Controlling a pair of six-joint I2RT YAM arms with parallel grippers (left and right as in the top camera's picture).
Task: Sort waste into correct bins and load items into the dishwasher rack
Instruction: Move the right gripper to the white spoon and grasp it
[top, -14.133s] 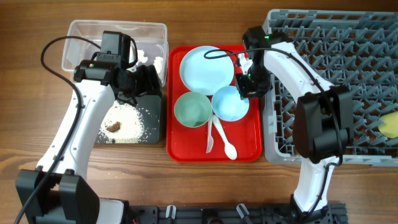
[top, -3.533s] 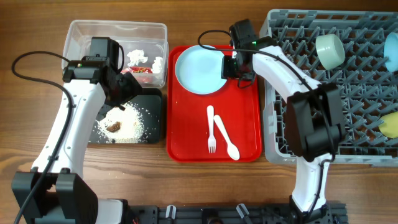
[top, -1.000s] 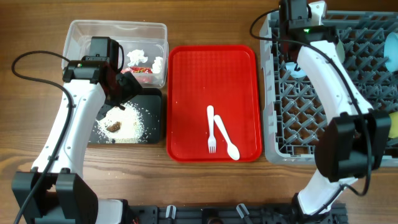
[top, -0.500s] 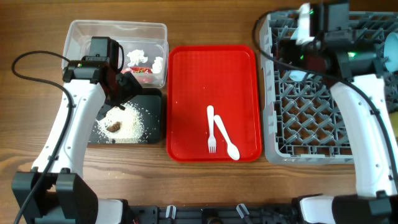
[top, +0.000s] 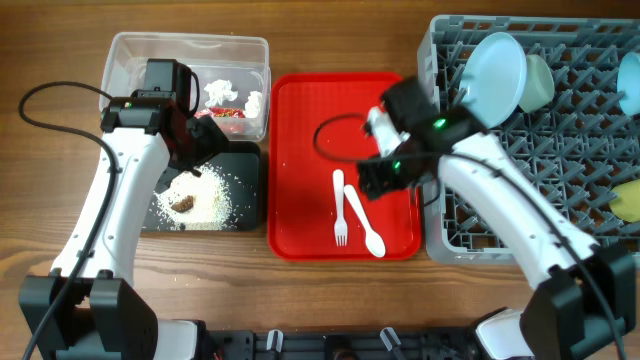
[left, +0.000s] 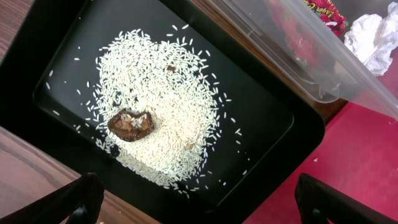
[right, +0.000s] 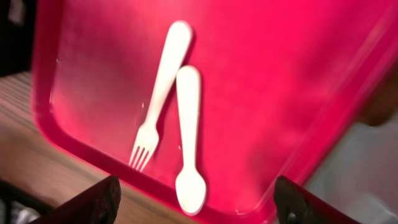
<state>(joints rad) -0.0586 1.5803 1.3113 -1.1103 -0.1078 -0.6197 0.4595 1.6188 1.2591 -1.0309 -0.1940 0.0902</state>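
A white fork (top: 340, 208) and spoon (top: 363, 224) lie side by side on the red serving tray (top: 300, 120). My right gripper (top: 373, 182) hovers open just above them, empty; in its wrist view the fork (right: 158, 93) and spoon (right: 189, 137) lie between the wide-set right gripper (right: 199, 208) fingers. The light blue plate (top: 495, 65) stands in the grey rack (top: 432, 235) beside the pale green bowl (top: 538, 80), blue bowl (top: 630, 75) and yellow cup (top: 627, 200). My left gripper (left: 202, 211) hangs open over the black tray (left: 261, 118) of rice (left: 161, 106).
The clear tub (top: 130, 45) behind the black tray (top: 245, 160) holds a red wrapper (top: 228, 113) and white tissue (top: 220, 90). A brown food bit (left: 130, 122) sits in the rice. The rack's upright pegs stand to the right of the red tray.
My right arm has swung from the rack's back left corner, where the plate now stands, down over the fork and spoon, its jaws wider. The left arm has moved a little.
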